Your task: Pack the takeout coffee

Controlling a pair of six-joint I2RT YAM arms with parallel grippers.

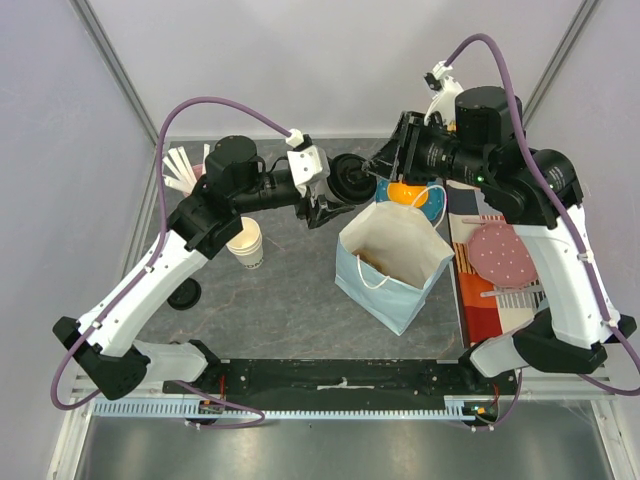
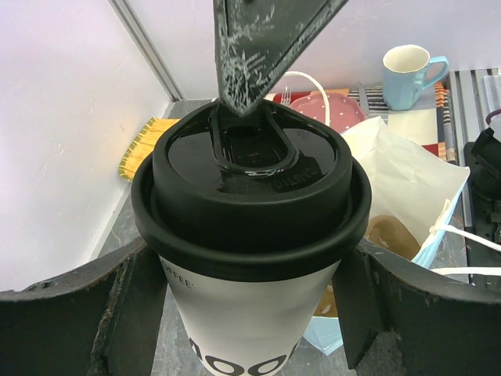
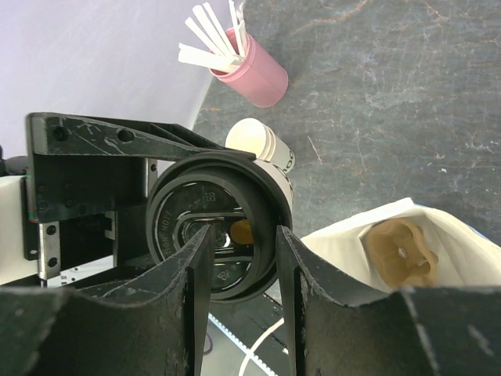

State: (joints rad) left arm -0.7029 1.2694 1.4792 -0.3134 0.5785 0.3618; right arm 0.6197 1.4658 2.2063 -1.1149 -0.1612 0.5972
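The left arm (image 1: pixel 150 272) and right arm (image 1: pixel 566 270) match — glossy white link shells between round black joint housings. A purple cable (image 1: pixel 215 101) arcs from each base to a white plug block (image 1: pixel 303 158) at the wrist. The jaws are matte black plastic, scratched pale along their edges, with small screws in their frame.

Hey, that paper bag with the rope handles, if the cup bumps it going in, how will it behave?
Probably light and apt to slide or tip: the paper bag stands free on the table, with only one brown item visible inside. Its thin walls look creased, so they'd likely flex rather than resist. The handles seem floppy.
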